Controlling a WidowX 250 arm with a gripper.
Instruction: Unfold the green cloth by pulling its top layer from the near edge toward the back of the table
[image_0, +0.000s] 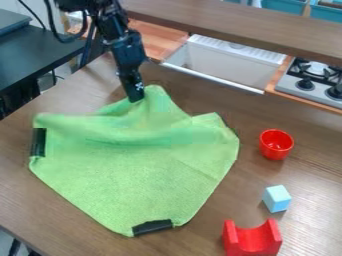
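We're seeing the hand (135, 97) grasping the green cloth (137, 172) left of upper centre, apparently holding its peak up, a red bowl (276, 145) sitting right.

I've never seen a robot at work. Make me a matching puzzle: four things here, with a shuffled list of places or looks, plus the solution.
1. Gripper
2. Green cloth
3. Red bowl
4. Light blue cube

A. Between the bowl and the red curved block
B. Round and hollow
C. At the cloth's peaked far corner
D. Rumpled, with dark strips on its edge

Right pairs: 1-C, 2-D, 3-B, 4-A
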